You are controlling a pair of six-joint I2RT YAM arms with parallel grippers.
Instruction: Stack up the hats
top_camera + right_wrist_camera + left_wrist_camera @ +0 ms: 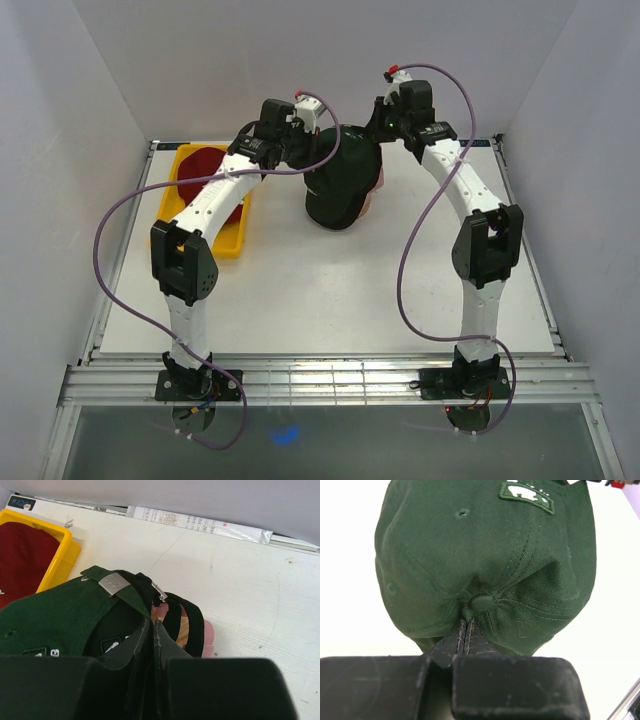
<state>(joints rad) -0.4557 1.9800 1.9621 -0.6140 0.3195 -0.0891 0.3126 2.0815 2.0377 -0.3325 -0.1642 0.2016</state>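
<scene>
A dark green hat sits on top of the stack at the back middle of the table, with its brim toward the arms. My left gripper is shut on its crown fabric, just below the top button, and the fabric puckers around the fingertips. My right gripper is shut at the green hat's rear strap, by the metal buckle. A black hat with a small white logo lies under the green one. A red hat lies in the yellow tray.
The pink wooden stand shows under the hats' rear straps. The yellow tray stands at the back left, next to my left arm. White walls close in the table at the back and both sides.
</scene>
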